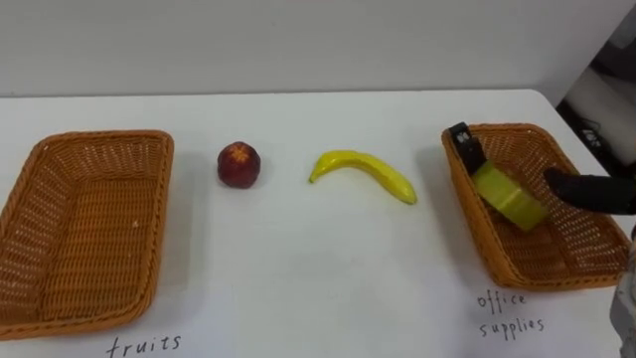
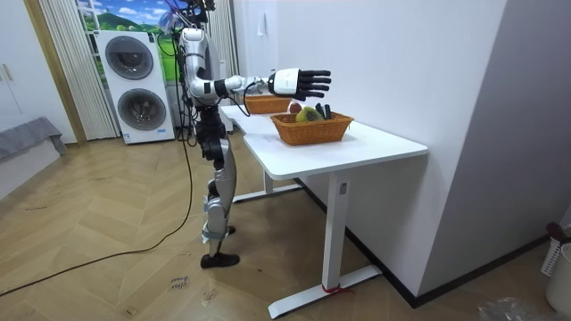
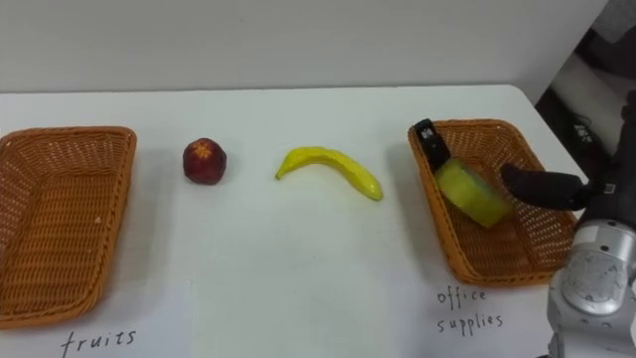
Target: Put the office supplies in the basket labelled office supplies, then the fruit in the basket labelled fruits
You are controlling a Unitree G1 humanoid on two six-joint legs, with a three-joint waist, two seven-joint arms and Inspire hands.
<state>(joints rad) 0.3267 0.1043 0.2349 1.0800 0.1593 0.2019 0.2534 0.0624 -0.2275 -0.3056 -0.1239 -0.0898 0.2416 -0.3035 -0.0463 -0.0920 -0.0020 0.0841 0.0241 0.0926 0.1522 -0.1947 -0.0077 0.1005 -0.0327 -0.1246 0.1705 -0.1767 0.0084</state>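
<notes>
we see a white table (image 1: 298, 259) with a wicker basket at each end. the left basket (image 1: 30, 199), by the table's left edge, has nothing in it. the right basket (image 1: 556, 254), by the right edge, holds a yellow-green tape roll (image 1: 509, 196) and a black office item (image 1: 465, 146) that leans on its far left wall. we cannot tell what the black item is.

the right hand (image 1: 588, 190) hovers over the right basket's right side. its dark fingers are straight and spread, as the room view shows, and it carries nothing.

the fruit lies between the baskets, toward the table's far edge. a red round fruit (image 1: 239, 164) is just beside the left basket, and a banana (image 1: 363, 171) lies near the table's middle. the two are well apart.

we judge the office supplies done and the fruit not yet moved. the banana should be light but soft-skinned and easy to bruise. we would close the fingers gently across its thick middle from above, not at a tapered tip. the round fruit looks firmer and smooth, and a nudge may roll it. we would cup it from above, with fingers and thumb on opposite sides.
</notes>
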